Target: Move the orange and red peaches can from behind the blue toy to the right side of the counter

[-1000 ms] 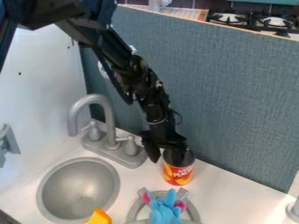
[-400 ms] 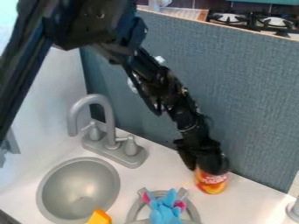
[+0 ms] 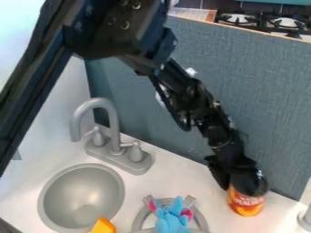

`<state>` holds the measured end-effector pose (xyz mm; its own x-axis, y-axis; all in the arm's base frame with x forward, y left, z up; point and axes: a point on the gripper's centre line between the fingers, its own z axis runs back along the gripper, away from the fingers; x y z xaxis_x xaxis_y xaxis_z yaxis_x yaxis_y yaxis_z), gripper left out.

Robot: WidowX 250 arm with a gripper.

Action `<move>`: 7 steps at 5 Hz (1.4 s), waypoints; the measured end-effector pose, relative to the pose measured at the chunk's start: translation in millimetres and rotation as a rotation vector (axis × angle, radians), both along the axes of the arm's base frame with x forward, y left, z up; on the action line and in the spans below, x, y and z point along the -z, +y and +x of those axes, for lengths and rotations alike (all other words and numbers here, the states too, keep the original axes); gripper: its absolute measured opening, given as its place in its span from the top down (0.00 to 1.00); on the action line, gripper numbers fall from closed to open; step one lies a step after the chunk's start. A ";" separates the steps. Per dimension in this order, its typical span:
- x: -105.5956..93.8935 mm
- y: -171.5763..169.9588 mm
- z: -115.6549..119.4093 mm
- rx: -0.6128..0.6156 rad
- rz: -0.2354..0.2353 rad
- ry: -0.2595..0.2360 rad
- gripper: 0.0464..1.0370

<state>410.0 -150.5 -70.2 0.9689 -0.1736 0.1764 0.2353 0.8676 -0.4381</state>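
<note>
Textured blue-grey flat partition (image 3: pixel 267 91): upright behind the gripper (image 3: pixel 236 185). Smooth white wall (image 3: pixel 61 129): left of the gripper. Glossy white countertop (image 3: pixel 182 179): below the gripper.

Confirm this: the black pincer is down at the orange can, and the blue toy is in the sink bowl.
Not quite: the camera view shows the blue toy on the grey ring beside the sink bowl, not in it. The black pincer is indeed down at the orange can.
</note>
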 end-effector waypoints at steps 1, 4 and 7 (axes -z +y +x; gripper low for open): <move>-1.4 -12.4 -3.1 0.007 -0.019 0.004 0.04; -24.1 0.5 -13.8 -0.024 0.061 -0.044 0.04; -85.6 4.5 -96.4 0.067 0.331 -0.068 0.04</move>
<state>313.6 -146.0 15.3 0.9413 -0.2954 0.1636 0.3157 0.9417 -0.1163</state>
